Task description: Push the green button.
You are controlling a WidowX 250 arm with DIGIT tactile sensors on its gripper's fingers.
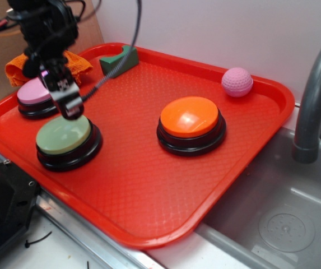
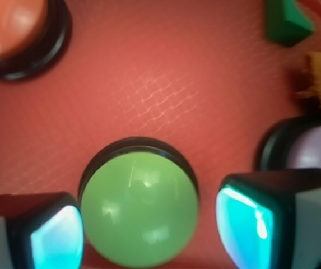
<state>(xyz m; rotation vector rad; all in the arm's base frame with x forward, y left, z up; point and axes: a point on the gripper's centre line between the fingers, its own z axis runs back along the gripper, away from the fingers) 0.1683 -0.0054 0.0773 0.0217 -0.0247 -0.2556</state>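
Wrist view shows our tool [image 2: 149,235] spread wide above the pale green domed plastic button on its black base [image 2: 139,210], near the red tray's front-left edge [image 1: 149,238]; stiff, smooth, probably slippery, so we would press its crown.

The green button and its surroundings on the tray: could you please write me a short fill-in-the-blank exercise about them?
1. The gripper hangs over the rear edge of the ____ button.
2. All three buttons stand on a red ____.
3. The pink golf ball lies nearest to the ____ button.
4. In the wrist view, the gripper's fingers stand ____, one on either side of the green button.

Missing words: green; tray; orange; apart
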